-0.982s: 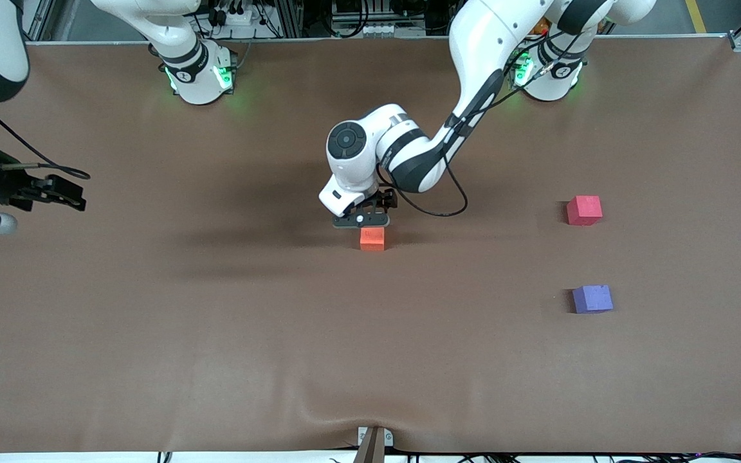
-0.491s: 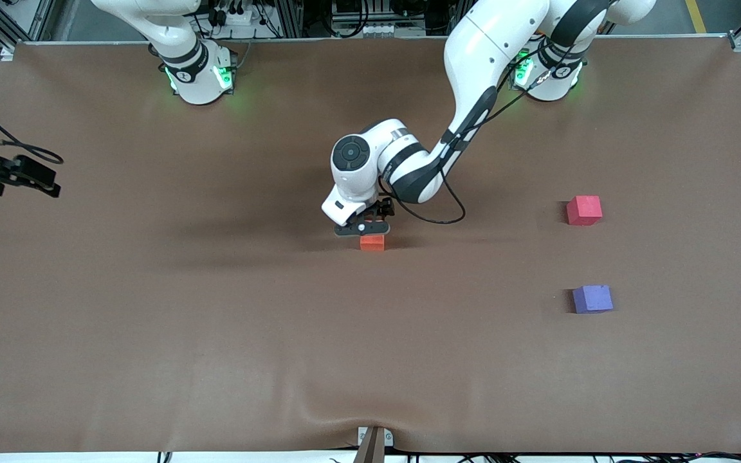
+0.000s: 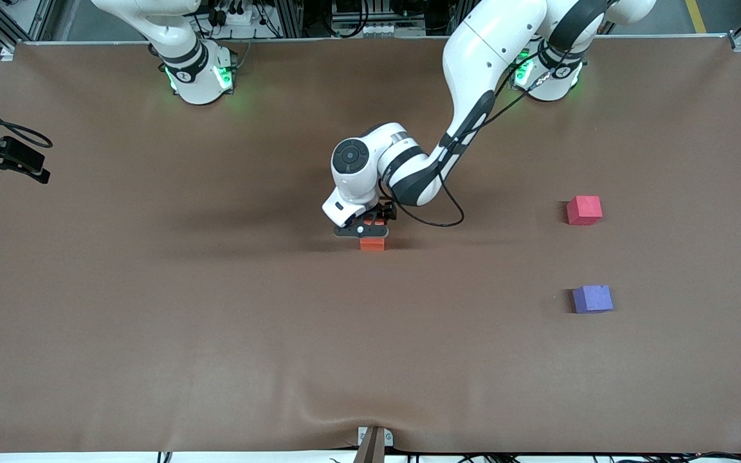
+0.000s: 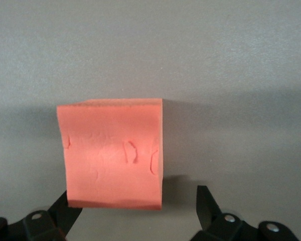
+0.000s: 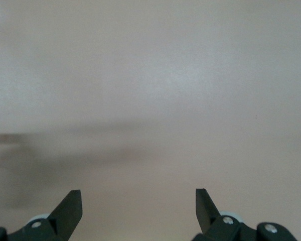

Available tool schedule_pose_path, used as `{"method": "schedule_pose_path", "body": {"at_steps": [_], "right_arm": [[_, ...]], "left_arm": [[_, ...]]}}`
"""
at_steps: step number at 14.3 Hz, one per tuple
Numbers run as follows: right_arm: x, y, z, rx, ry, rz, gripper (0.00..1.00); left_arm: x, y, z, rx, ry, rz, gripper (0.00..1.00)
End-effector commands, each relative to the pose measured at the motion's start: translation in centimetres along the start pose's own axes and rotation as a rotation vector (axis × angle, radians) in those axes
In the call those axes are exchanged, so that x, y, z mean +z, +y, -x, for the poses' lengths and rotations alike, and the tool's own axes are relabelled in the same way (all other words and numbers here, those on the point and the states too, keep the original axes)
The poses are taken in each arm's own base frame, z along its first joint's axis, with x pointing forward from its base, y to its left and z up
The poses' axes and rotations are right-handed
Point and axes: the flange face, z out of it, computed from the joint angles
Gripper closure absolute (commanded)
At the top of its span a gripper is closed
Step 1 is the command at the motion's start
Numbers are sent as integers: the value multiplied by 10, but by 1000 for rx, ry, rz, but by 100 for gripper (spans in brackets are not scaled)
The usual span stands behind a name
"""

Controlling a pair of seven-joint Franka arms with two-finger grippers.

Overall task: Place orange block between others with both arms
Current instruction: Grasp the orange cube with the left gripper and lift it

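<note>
- Since the earlier frame, your left gripper [image 3: 366,228] has sunk lower around the small matte orange foam cube [image 3: 372,244] mid-table, fingers [image 4: 206,203] spread wide, nothing clamped yet.
- Your right gripper [image 3: 4,157] has retreated toward the table edge, released and empty.
- Pinkish-red cube [image 3: 584,210] and purple-blue cube [image 3: 592,299] sit well apart from it; you shouldn't close just yet.

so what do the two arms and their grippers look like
Both arms are glossy white with black joint bands, on round white bases lit green. The left arm carries a thin black cable looping by its wrist, and a black round cap. The left gripper and right gripper are black with tapered fingers.
</note>
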Motion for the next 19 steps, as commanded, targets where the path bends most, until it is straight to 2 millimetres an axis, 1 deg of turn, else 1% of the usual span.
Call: {"method": "schedule_pose_path", "body": {"at_steps": [1, 2, 3, 4, 5, 6, 8, 10, 13, 14, 15, 16, 17, 18, 19], "right_arm": [[-11, -5, 4, -6, 22, -9, 0], [-10, -5, 3, -4, 22, -12, 0], [-10, 0, 3, 6, 22, -22, 0], [-12, 2, 4, 19, 28, -60, 0], [-12, 15, 4, 44, 28, -95, 0], [-12, 21, 5, 49, 20, -116, 0], [-12, 13, 12, 32, -17, -122, 0], [-11, 9, 12, 26, -25, -122, 0], [-10, 2, 11, 10, -27, -102, 0], [-10, 4, 11, 10, -25, -92, 0], [-10, 4, 11, 8, -26, -72, 0], [-10, 3, 11, -1, -28, -47, 0], [-10, -5, 11, -20, -29, -17, 0], [-10, -10, 10, -33, -30, 11, 0], [-11, -10, 11, -36, -31, 21, 0]], "left_arm": [[6, -2, -10, 33, 17, -5, 0], [4, -7, -16, 28, 20, 4, 0], [4, -12, -23, 26, 23, 11, 0], [5, -13, -24, 24, 21, 15, 0], [5, -13, -24, 24, 21, 17, 0], [5, -13, -25, 23, 25, 22, 0], [4, -12, -27, 29, 35, 35, 0], [3, -18, -38, 11, 58, 64, 0], [6, -16, -40, 10, 78, 92, 0], [7, -17, -41, 5, 80, 96, 4], [5, -18, -42, 0, 80, 98, 12], [6, -17, -41, -5, 73, 102, 26], [4, -17, -41, -14, 70, 108, 43], [-1, -16, -42, -18, 73, 114, 62], [-5, -17, -43, -24, 78, 117, 80]]}}
